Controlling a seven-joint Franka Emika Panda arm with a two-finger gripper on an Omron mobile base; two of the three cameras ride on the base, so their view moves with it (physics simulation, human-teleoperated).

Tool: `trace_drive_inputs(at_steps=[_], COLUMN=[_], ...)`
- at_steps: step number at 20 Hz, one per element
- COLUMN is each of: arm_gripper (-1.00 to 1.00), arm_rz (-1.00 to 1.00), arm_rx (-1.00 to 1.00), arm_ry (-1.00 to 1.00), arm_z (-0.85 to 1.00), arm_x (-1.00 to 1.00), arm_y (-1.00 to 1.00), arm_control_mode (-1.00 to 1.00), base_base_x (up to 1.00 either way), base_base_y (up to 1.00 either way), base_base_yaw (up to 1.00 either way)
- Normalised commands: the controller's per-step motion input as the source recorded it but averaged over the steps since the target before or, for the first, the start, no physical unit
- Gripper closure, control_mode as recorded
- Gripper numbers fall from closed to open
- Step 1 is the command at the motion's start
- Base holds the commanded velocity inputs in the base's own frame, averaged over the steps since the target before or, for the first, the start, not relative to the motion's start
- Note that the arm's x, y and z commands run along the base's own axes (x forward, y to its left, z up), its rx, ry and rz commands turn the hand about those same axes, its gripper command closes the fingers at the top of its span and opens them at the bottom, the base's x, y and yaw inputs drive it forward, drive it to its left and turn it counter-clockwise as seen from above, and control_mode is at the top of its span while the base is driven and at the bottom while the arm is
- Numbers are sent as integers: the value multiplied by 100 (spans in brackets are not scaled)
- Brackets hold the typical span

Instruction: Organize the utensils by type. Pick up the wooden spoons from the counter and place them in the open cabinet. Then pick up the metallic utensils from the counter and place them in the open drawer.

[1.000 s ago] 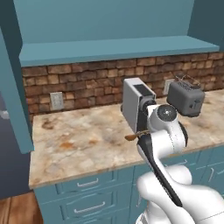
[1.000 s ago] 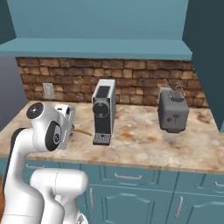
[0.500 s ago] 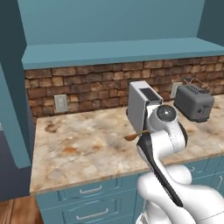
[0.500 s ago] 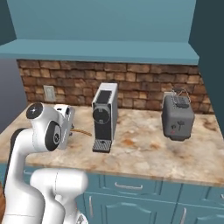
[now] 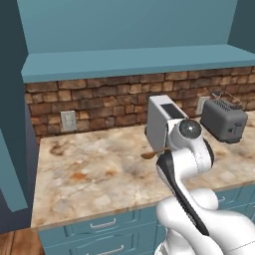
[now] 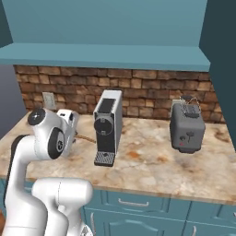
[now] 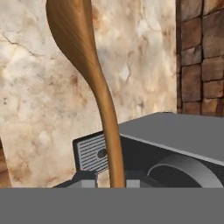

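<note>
My gripper point(image 7: 116, 181) is shut on the handle of a wooden spoon point(image 7: 83, 52). In the hand view its bowl points away over the counter point(image 7: 39, 109). From the left base view, the spoon point(image 5: 149, 155) sticks out to the left of the hand, above the counter point(image 5: 89, 174). Seen from the right base view, its handle point(image 6: 85, 138) shows beside the white hand point(image 6: 69, 120). The open cabinet's teal shelf point(image 5: 129, 61) runs overhead. The metallic utensils and the drawer are out of view.
A grey coffee machine point(image 5: 162, 117) stands right behind the hand, with a grey toaster point(image 5: 224, 120) further right. A brick wall backs the counter. An open teal cabinet door point(image 5: 11, 164) hangs at the left. Closed teal drawer fronts point(image 6: 133, 203) line the counter's front.
The whole picture has shifted a little, so the base has moved; the coffee machine and toaster sit further right in the left base view. The spoon stays gripped.
</note>
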Motion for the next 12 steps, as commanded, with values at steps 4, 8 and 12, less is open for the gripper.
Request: trace_drive_inputs(at_steps=[4, 8, 12], arm_gripper=[100, 100, 100], arm_rz=[-7, -2, -2], arm_rx=[27, 24, 13], arm_ry=[-33, -36, -32], arm_z=[26, 53, 61], arm_x=[3, 0, -15], arm_y=[-14, -7, -7], arm_control_mode=[-100, -100, -100], base_base_x=[0, 0, 0], base_base_y=[0, 0, 0], base_base_yaw=[0, 0, 0])
